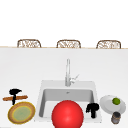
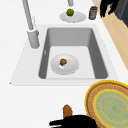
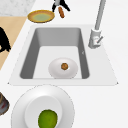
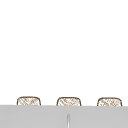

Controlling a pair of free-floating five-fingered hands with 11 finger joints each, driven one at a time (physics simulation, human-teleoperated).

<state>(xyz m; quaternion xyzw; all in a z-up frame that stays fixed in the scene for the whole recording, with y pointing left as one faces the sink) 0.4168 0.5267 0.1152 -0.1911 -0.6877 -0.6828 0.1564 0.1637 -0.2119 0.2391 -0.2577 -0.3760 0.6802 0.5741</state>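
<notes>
At the left of the front view we see the left hand [image 1: 14,93] over a long brown baguette-like stick [image 1: 15,98] that lies on the white surface [image 1: 22,70], with its fingers reaching down across the stick. We cannot tell whether they close on the stick or merely hang in front of it. In the left side view the same hand [image 2: 75,122] lies over the stick's rounded brown end [image 2: 67,110], and in the right side view it [image 3: 58,3] sits at the stick's far end [image 3: 61,12].

Just in front of the stick lies a round woven plate with a yellow rim and a green centre [image 1: 21,112]; it appears close beside the stick.

The right hand [image 1: 92,108] hangs at the right front corner of the grey sink basin [image 1: 45,100], its fingers curled downward and holding nothing. Near it, on the surface to the right, a white plate [image 1: 107,106] carries a green lime [image 1: 116,101], and a small dark jar [image 1: 115,117] stands just in front of that plate.

In the side views, a white dish [image 2: 71,66] with a small brown morsel [image 2: 63,61] rests on the basin floor. A large red ball [image 1: 67,114] covers the front of the sink in the front view. A tall grey faucet [image 1: 68,72] stands behind the basin, and three woven chair backs [image 1: 68,44] show beyond the surface.
</notes>
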